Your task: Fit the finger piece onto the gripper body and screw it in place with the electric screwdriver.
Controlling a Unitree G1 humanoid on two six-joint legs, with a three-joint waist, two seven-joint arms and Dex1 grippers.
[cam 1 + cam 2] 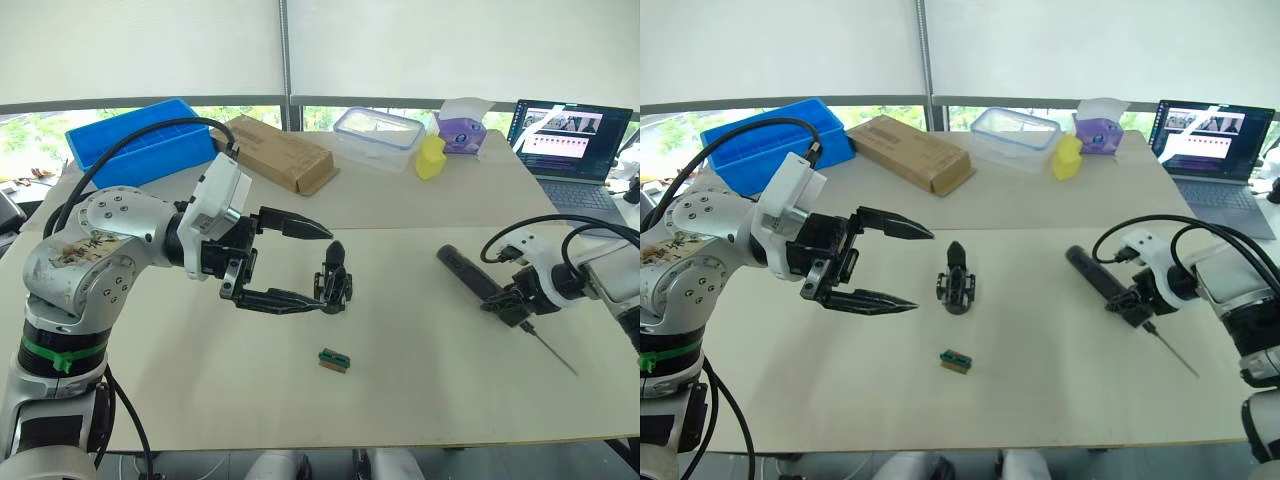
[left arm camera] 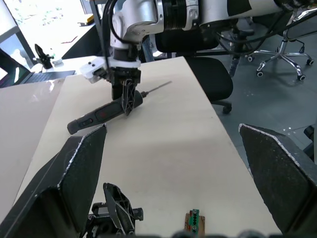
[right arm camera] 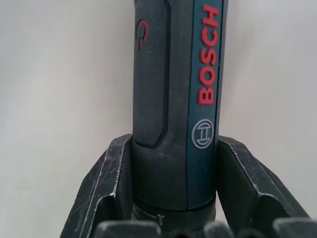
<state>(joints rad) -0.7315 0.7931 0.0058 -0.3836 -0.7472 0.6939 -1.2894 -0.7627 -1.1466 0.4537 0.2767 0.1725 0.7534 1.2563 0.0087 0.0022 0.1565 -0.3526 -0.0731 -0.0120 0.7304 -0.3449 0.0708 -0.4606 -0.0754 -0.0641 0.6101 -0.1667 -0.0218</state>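
The gripper body [image 1: 955, 280], a chunky black part with one pointed finger sticking up, stands mid-table. My left gripper [image 1: 922, 270] hovers just to its left, open wide, with the jaws pointing at it and nothing between them. In the left wrist view the gripper body [image 2: 116, 208] sits low between the open fingers. The electric screwdriver [image 1: 1095, 275] lies on the table at the right, its thin bit pointing toward the front edge. My right gripper [image 1: 1132, 300] is shut on the electric screwdriver [image 3: 173, 99] near its bit end. I cannot make out a separate finger piece.
A small green-and-brown block [image 1: 955, 360] lies in front of the gripper body. Along the back stand a blue bin [image 1: 770, 140], a cardboard box [image 1: 910, 150], a clear container [image 1: 1018, 135], a yellow object [image 1: 1070, 155], a purple box [image 1: 1100, 130] and a laptop [image 1: 1215, 140].
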